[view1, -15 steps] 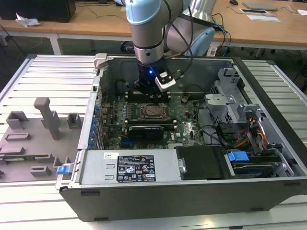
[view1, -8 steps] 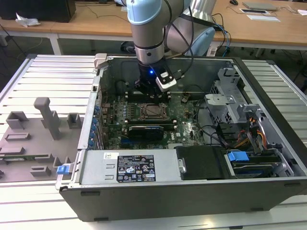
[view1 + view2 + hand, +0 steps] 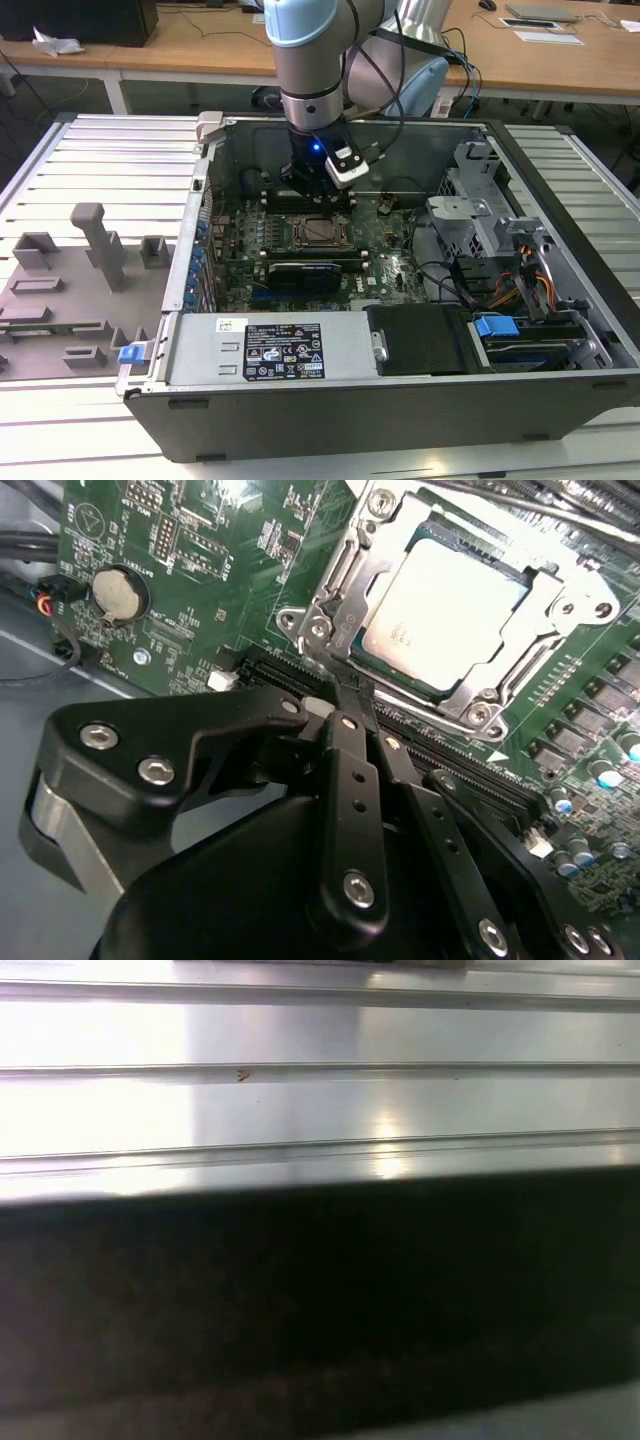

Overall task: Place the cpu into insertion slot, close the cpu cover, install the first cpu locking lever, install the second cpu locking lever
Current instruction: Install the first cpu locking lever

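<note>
In second wrist view, cpu (image 3: 435,615) under cpu cover (image 3: 545,600), fingers (image 3: 350,740) together beside.

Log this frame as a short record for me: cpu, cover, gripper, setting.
cpu: lying in the insertion slot, silver top showing
cpu cover: down, framing the cpu
gripper: low over the motherboard, tip at the cover's edge
locking levers: state cannot be told
setting: open computer case lying on a slatted metal table
</note>
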